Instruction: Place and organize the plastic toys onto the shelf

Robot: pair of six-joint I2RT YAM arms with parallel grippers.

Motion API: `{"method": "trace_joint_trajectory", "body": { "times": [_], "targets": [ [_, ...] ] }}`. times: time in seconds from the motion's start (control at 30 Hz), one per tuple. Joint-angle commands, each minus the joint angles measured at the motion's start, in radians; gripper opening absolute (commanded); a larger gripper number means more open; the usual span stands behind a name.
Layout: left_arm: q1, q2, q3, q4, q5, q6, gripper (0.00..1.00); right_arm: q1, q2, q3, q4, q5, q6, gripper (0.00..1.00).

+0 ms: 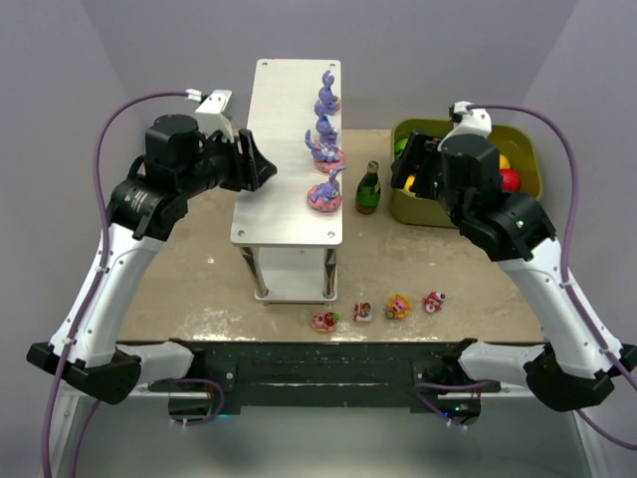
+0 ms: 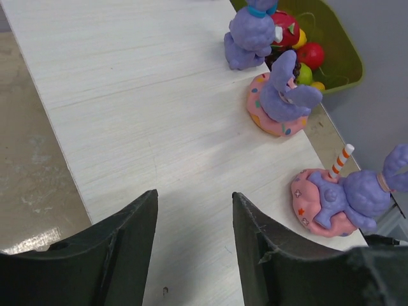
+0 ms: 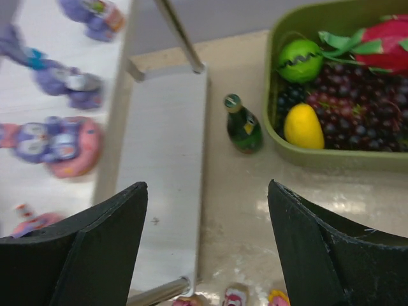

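The shelf (image 1: 284,149) stands mid-table, and four purple bunnies line its right edge, the nearest on a pink base (image 1: 325,191). Several small plastic toys (image 1: 364,313) lie in a row on the table in front of it. My left gripper (image 1: 261,164) hovers over the shelf's left side, open and empty. In the left wrist view its fingers (image 2: 194,194) frame bare board, with a bunny (image 2: 350,197) off to the right. My right gripper (image 1: 413,164) hangs open and empty over the bin's left edge. From its wrist, the right gripper (image 3: 207,185) is to the right of the lower tier (image 3: 166,166).
A dark green bottle (image 1: 368,189) stands just right of the shelf. An olive-green bin (image 1: 528,149) full of fruit sits at the back right, with its rim (image 3: 319,156) close to the right fingers. Thin metal shelf legs (image 1: 261,274) reach the table.
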Motion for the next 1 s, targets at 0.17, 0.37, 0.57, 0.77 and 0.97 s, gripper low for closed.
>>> {"method": "trace_joint_trajectory", "body": {
  "times": [0.17,0.37,0.57,0.77,0.97],
  "targets": [
    [0.004,-0.130,-0.073,0.199,-0.197,0.016,0.66,-0.126,-0.078,-0.337,0.056,-0.152,0.071,0.80],
    [0.004,-0.138,-0.101,0.229,-0.259,0.019,0.88,-0.126,-0.159,-0.543,0.157,-0.242,0.003,0.82],
    [0.004,-0.127,-0.116,0.249,-0.288,0.017,1.00,-0.126,-0.196,-0.675,0.257,-0.403,-0.035,0.96],
    [0.004,-0.115,-0.121,0.262,-0.294,0.016,1.00,-0.126,-0.202,-0.732,0.271,-0.419,-0.066,0.99],
    [0.004,-0.095,-0.115,0.265,-0.276,0.014,0.99,-0.126,-0.213,-0.783,0.278,-0.529,-0.116,0.96]
  ]
}}
